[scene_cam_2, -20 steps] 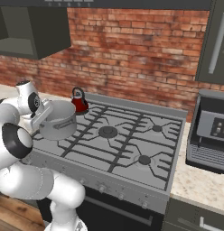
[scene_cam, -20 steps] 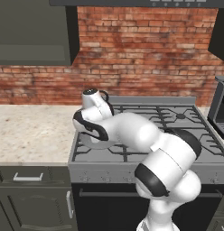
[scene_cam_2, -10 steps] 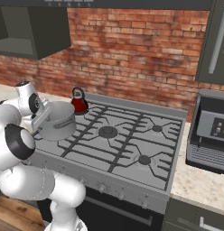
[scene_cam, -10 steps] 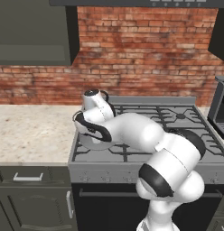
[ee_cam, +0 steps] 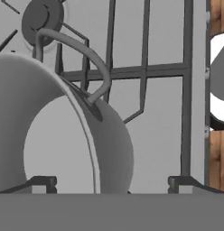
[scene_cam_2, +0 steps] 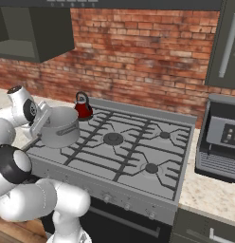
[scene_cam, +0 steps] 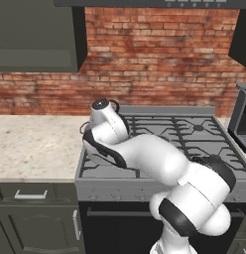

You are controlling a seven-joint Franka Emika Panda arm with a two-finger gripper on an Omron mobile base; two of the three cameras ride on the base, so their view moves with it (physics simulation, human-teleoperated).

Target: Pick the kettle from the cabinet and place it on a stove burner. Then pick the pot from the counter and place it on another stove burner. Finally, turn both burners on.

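Observation:
The grey pot (scene_cam_2: 61, 127) stands over the front-left burner of the cooktop (scene_cam_2: 138, 156). My gripper (scene_cam_2: 41, 127) is at its left rim. In the hand view the pot (ee_cam: 64, 149) looms at the left with its loop handle arching above. Its wall runs down between my two fingertips (ee_cam: 181, 182), which stand wide apart, so the gripper (ee_cam: 112, 182) is open. A burner cap (ee_cam: 41, 16) shows under the grate beyond the pot. The small red kettle (scene_cam_2: 83, 107) sits on the back-left burner, just behind the pot.
Beige counter (scene_cam: 35, 144) lies left of the stove. A dark appliance (scene_cam_2: 223, 140) stands on the counter to the right. The wall cabinet (scene_cam_2: 34, 33) hangs open above the left. Control knobs (scene_cam_2: 107, 198) line the stove's front edge. The right burners (scene_cam_2: 151, 168) are bare.
The arm has sunk and the hand has tilted, but hand and pot stay at the front-left burner, the pot perhaps a touch lower.

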